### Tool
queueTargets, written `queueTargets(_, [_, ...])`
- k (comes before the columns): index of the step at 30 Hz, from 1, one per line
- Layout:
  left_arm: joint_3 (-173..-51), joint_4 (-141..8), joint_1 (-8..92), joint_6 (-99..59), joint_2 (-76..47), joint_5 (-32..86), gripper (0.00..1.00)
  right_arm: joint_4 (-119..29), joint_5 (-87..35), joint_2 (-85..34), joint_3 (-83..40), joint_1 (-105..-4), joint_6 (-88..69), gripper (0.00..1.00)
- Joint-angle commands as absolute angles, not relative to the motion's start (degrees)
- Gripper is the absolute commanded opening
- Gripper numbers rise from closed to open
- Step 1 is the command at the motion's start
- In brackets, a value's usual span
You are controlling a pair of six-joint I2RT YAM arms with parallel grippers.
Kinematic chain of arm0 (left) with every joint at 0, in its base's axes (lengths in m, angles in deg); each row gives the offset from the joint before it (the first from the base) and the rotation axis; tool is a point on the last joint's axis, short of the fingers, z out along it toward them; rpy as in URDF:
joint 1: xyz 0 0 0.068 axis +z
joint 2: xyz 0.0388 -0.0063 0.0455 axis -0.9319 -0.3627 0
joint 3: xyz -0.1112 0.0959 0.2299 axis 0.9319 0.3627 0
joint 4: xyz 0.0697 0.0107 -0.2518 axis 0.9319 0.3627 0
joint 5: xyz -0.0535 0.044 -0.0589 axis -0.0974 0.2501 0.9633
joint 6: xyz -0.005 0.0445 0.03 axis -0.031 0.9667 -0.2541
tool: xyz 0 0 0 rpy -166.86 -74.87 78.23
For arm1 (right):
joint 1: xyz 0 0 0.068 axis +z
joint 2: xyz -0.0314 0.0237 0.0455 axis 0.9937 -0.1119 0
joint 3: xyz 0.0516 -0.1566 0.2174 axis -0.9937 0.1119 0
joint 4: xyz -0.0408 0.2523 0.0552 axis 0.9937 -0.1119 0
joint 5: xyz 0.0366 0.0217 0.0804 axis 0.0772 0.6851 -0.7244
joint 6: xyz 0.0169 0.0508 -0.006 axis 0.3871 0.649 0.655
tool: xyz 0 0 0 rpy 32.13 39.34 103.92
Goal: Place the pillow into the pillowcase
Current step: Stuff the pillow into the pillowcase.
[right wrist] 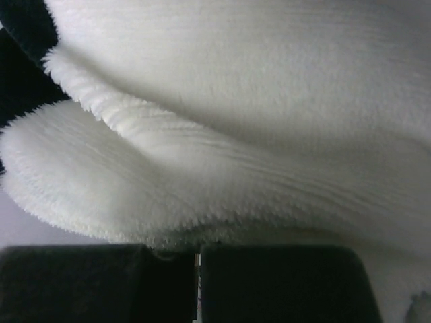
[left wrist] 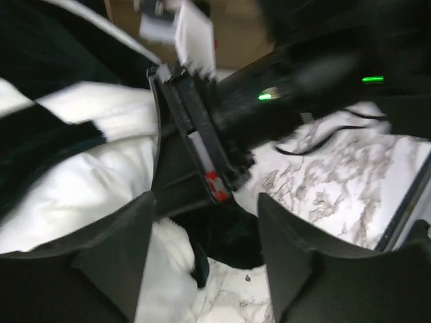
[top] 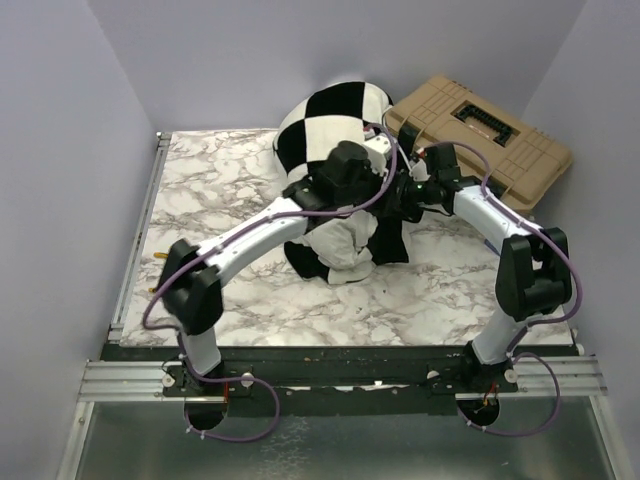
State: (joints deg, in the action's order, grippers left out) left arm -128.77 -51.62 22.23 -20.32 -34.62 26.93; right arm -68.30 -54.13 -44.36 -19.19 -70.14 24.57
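Note:
The black-and-white checked pillowcase [top: 335,115] bulges at the far middle of the table, and its near end droops in folds [top: 340,250] between the arms. No plain white pillow can be told apart from the case's white squares. My left gripper [left wrist: 205,215] hovers open over the drooping fleece [left wrist: 87,182] with nothing between its fingers. Just to its right, my right gripper [top: 398,200] is shut on a fold of the pillowcase, and black cloth hangs below it [left wrist: 236,235]. Fluffy white fleece [right wrist: 222,134] fills the right wrist view above the closed fingertips [right wrist: 199,252].
A tan plastic case [top: 480,140] lies at the far right corner, close behind my right arm. The marble table [top: 220,190] is walled in on the left, back and right. A metal rail runs along its left edge [top: 135,240].

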Motion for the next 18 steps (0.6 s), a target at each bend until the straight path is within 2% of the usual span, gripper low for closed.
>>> queueTargets(1, [-133.40,-49.02,22.79,-22.97,-48.02,22.85,0.56,-63.23,-54.56,-42.14,-17.09,-69.97,24.39,0.00])
queueTargets(4, [-132.35,-50.27,25.54,-27.47,-53.92,16.97,0.37,-66.53,-55.78,-39.31,-17.58,-71.16,23.11,0.00])
queueTargets(6, [-129.92,-53.61,27.22,-30.24,-56.45,17.91,0.23,-68.91,-57.06,-35.59,-16.78,-72.28,22.68,0.00])
queueTargets(9, [-129.70,-56.53,27.47,-29.11,-60.49,23.15,0.13,-68.40,-61.88,-28.42,-14.39,-74.57,23.55,0.00])
queueTargets(12, [-130.43,-57.33,28.19,-29.80,-63.37,25.00,0.12,-69.13,-65.46,-23.00,-14.30,-75.96,23.58,0.00])
queueTargets(15, [-127.43,-63.19,30.91,-33.14,-61.00,28.48,0.14,-76.22,-65.91,-21.11,-14.10,-76.32,21.48,0.00])
queueTargets(18, [-120.62,-74.42,33.44,-34.94,-54.60,34.55,0.25,-75.95,-65.26,-20.74,-9.66,-76.28,20.35,0.00])
